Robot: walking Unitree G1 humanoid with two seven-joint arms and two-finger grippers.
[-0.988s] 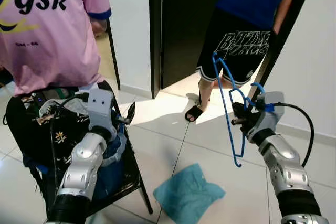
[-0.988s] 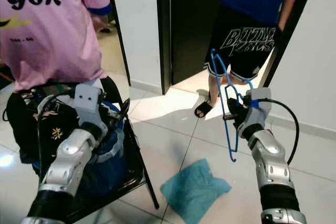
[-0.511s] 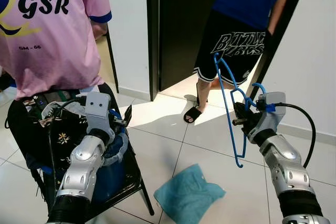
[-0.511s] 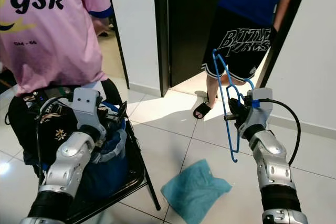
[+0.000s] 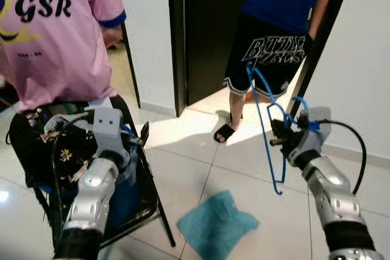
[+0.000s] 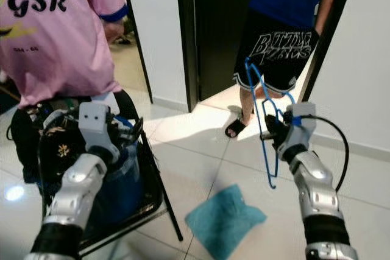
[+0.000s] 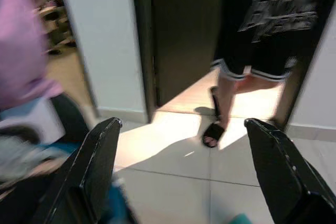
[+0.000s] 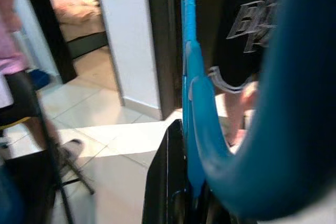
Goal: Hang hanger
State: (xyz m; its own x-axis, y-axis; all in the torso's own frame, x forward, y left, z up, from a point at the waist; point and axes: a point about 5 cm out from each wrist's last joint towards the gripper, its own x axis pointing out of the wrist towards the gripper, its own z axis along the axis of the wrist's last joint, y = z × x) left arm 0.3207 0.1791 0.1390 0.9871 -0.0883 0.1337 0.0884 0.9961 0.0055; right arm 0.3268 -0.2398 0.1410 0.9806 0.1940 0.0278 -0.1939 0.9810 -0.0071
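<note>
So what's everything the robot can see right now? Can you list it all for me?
hanger: one, blue, held up in the right gripper, hook pointing back over it
cloth: one, teal, crumpled on the tiled floor between the arms
chair: one, black, on the robot's left, piled with dark flowered clothes
doorway: one, dark, straight ahead
people: two, one in a pink shirt behind the chair, one in black shorts and sandals at the doorway
left gripper: black fingers open, raised over the chair
right gripper: shut on the hanger
</note>
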